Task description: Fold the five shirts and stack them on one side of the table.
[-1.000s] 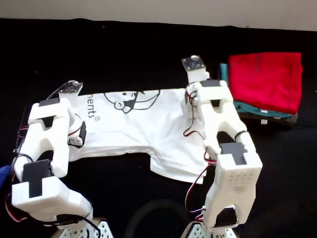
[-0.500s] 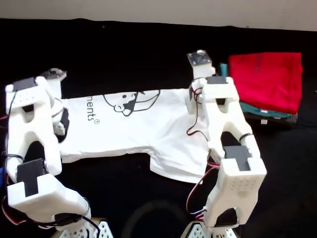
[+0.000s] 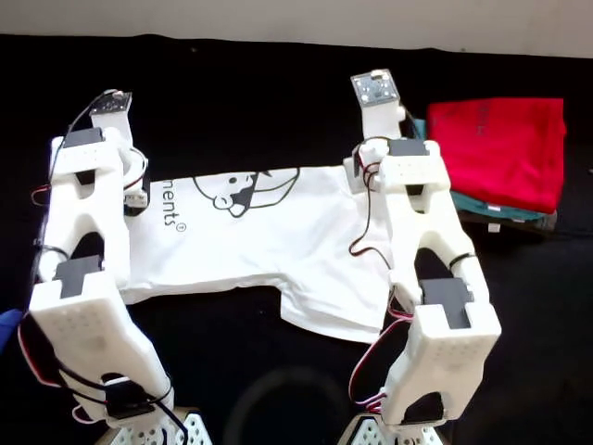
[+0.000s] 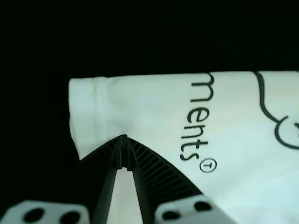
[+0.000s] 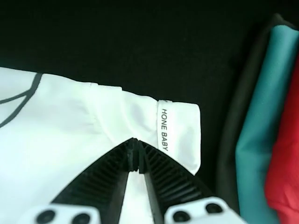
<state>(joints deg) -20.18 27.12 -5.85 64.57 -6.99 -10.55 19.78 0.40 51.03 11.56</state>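
One counter (image 3: 232, 93) carried one white shirt (image 3: 278, 241) spread flat and one stack of three layers: one red shirt (image 3: 500, 148), one teal shirt (image 3: 482, 206) and one dark layer (image 5: 231, 140). There were two tools, the left tool (image 4: 122, 158) and the right tool (image 5: 135, 158).

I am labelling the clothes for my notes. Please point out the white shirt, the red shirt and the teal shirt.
white shirt (image 3: 269, 246): high view, plain middle below the print.
red shirt (image 3: 500, 148): high view, middle of its top face.
teal shirt (image 5: 257, 140): right wrist view, folded edge beside the red.
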